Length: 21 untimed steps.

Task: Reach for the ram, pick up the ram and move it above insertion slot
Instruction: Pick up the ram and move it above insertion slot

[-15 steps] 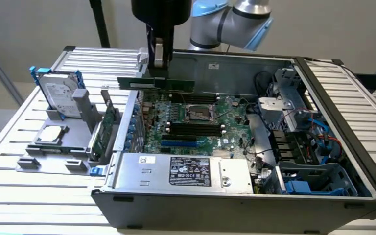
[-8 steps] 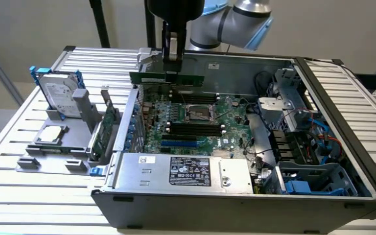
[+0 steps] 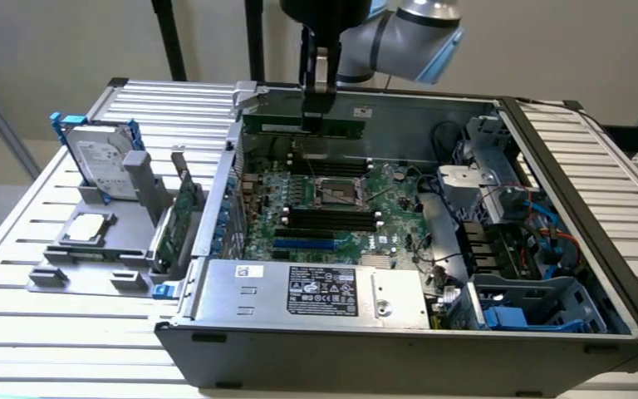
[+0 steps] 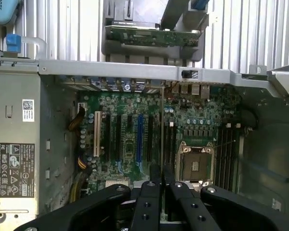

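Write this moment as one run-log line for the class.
hand: shut on ram | ram: lifted, edge-on between fingers | position: over motherboard in open case | expansion card: in holder outside case

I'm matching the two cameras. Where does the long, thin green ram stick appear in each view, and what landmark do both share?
Exterior view: the long thin green ram stick sits level in the black gripper, near the far wall of the grey computer case.
Wrist view: it is edge-on, a thin line running out from the gripper over the green motherboard.
Shared landmark: the square silver CPU socket.
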{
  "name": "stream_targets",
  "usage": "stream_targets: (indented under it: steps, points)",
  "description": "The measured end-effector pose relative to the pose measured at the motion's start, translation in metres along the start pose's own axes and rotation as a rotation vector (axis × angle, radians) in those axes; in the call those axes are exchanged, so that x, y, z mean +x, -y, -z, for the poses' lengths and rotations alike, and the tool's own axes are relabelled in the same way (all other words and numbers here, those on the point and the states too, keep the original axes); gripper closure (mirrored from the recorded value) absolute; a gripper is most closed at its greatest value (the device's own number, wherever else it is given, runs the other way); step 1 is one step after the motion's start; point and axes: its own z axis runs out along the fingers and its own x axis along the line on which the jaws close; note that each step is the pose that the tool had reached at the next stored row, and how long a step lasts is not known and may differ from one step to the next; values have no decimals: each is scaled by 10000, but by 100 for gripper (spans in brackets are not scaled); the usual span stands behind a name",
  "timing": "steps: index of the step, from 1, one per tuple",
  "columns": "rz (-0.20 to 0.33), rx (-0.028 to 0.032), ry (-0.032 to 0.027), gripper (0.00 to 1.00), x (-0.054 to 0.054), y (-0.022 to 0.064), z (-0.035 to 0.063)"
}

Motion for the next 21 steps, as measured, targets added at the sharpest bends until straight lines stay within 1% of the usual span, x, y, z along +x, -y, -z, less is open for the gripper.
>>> stream_targets:
  steps: [5, 9, 17, 21]
  points:
    - [-20, 2, -2, 87, -54, 138, -6]
    - [-85, 7, 0, 87, -89, 218, -19]
    - [-249, 30, -10, 87, -134, 253, -66]
    - [-256, 56, -13, 87, -153, 260, -87]
